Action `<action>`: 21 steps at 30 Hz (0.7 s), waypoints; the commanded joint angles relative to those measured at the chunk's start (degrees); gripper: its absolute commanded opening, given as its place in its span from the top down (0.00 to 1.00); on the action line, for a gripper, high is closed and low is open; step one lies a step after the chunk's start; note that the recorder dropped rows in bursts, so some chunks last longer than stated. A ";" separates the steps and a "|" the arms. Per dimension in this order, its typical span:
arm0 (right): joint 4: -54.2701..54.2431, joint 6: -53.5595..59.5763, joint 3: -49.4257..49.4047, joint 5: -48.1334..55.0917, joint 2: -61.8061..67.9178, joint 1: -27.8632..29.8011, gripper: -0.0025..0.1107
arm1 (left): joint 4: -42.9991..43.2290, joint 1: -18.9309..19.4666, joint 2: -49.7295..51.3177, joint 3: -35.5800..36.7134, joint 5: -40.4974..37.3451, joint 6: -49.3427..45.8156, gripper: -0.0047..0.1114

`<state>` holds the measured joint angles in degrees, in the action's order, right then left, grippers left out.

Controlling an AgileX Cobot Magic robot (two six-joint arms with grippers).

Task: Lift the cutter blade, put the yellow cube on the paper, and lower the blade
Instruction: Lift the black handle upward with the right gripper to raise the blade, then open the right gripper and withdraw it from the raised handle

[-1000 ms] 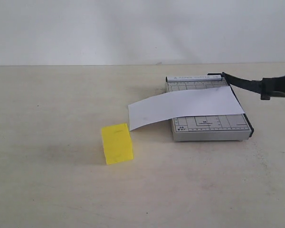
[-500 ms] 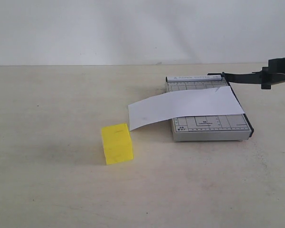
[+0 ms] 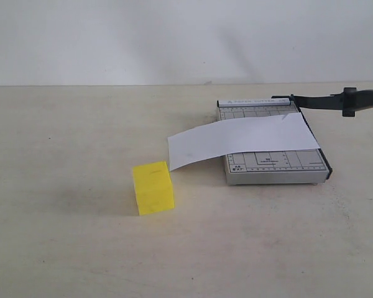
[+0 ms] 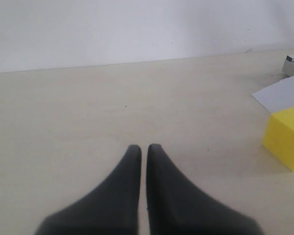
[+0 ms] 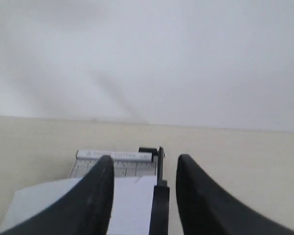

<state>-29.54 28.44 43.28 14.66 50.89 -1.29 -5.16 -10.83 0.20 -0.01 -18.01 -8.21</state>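
The cutter blade [image 3: 317, 101] stands raised off the grey cutter base [image 3: 273, 162], its thick handle reaching the right edge of the exterior view. The white paper [image 3: 236, 141] lies across the base and hangs off its left side. The yellow cube [image 3: 153, 187] sits on the table left of the base, clear of the paper. In the right wrist view my right gripper [image 5: 146, 157] is open, with the blade's handle [image 5: 160, 196] between its fingers and a gap on each side. My left gripper [image 4: 143, 147] is shut and empty, low over the table, with the cube [image 4: 286, 137] off to one side.
A pale wall runs behind the beige table [image 3: 62, 136]. The paper's free corner [image 4: 281, 92] lies just beyond the cube in the left wrist view. Neither arm shows in the exterior view.
The blade swung up from a downward slant to a raised position. The right gripper then opened off the handle and left the exterior view. The left gripper has not moved.
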 commanded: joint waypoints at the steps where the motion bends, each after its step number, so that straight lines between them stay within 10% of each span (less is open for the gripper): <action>1: 0.35 0.55 0.32 0.62 -7.72 0.17 0.62 | -0.01 -0.36 -0.20 0.01 0.45 -0.04 0.92; 9: -0.07 -0.08 -0.85 6.57 -15.11 0.17 0.98 | -0.01 -0.36 -0.20 0.01 0.45 -0.04 0.92; 21: -5.80 -1.40 -23.60 -14.29 -25.39 0.17 0.98 | -0.01 -0.36 -0.20 0.01 0.45 -0.04 0.92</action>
<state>-31.72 27.83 24.96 8.13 28.19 -1.29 -5.16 -10.83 0.20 -0.01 -18.01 -8.21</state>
